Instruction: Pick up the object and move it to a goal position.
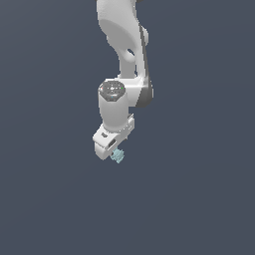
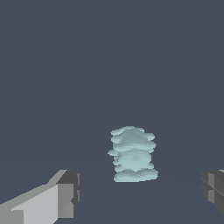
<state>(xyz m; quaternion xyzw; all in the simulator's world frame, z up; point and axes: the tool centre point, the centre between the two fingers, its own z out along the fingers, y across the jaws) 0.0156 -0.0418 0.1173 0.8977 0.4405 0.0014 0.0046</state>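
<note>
The object [image 1: 118, 156] is a tiny pale teal-blue ridged lump lying on the dark grey floor, just beside the white hand's lower end in the exterior view. The wrist view shows the object [image 2: 132, 154] as a stack of lumpy ridges resting between the two fingers. My gripper [image 2: 140, 190] is open, with one grey fingertip [image 2: 69, 193] on one side and the other fingertip [image 2: 213, 189] at the frame's edge; neither touches the object. In the exterior view the gripper [image 1: 110, 152] hangs low over the floor, its fingers mostly hidden by the hand.
The white arm [image 1: 124, 50] comes down from the top of the exterior view. Around it lies only the uniform dark grey floor [image 1: 199, 199].
</note>
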